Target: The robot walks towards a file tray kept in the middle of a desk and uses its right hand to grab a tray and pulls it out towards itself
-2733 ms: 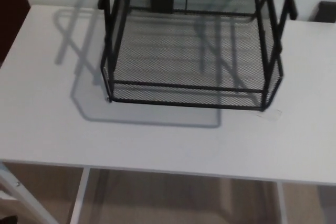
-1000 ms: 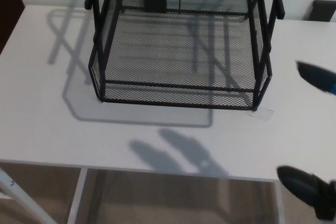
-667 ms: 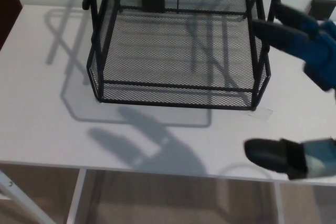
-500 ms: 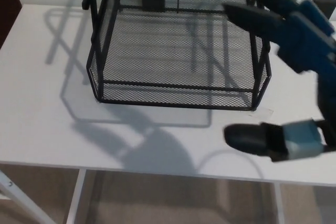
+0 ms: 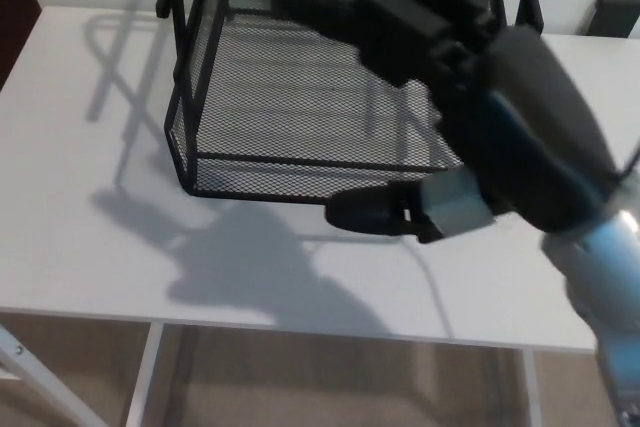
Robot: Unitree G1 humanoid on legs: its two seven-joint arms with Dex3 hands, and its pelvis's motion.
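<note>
The robot's right hand [image 5: 440, 97] hangs spread over the front of the black mesh file tray [image 5: 300, 77], holding nothing. Its two thick fingers [image 5: 330, 2] reach forward above the lowest tray's mesh floor, and the thumb [image 5: 365, 212] sits below and nearer the robot, just outside the front rim [image 5: 260, 162]. The rim thus lies between fingers and thumb; whether either touches it cannot be told. The left hand is not in view.

The file tray stands on the white desk [image 5: 100, 217], ahead of and beneath the hand, its upright frame posts [image 5: 185, 47] rising to the hand's left and behind it. A shadow of the hand falls on the desk to the thumb's left.

The step in hand looks like the reach just ahead of the grasp. To do it well, the robot would likely lower the fingers inside the tray until they hook behind the front rim, bring the thumb up against the rim's outer face, and close firmly near the rim's middle. A grip far to one side could skew the tray in its frame. The pull should then run straight toward the robot and low, so the whole rack does not slide or tip along.
</note>
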